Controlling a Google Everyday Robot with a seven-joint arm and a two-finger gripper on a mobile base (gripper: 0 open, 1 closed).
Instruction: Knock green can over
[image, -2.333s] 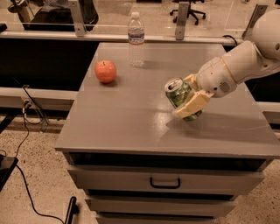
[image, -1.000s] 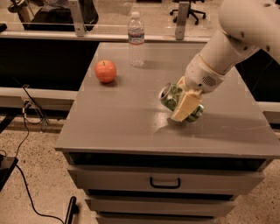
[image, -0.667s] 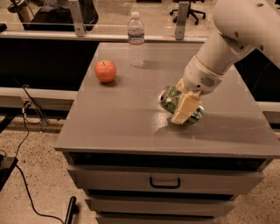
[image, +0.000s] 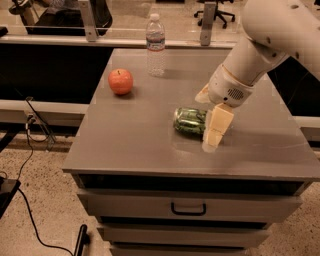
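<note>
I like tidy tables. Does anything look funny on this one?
Yes: the green can lies on its side mid-table instead of standing, with the gripper down at one end of it. The apple and water bottle look fine.

A grey metal drawer cabinet (image: 190, 207), its worktop (image: 135, 135) beneath the claw (image: 207, 122), stands on speckled floor (image: 45, 200), black office chairs (image: 216, 10) beyond.

The gripper (image: 209, 120) sat low over the right middle of the cabinet top (image: 125, 145). It covered the right end of the green can (image: 189, 121), which lay on its side, but was open and not gripping the can. The arm (image: 280, 35) ran off the top and right edges. The water bottle (image: 155, 45) label was too small to read. The lowest drawer (image: 190, 237) was cut by the bottom edge.
</note>
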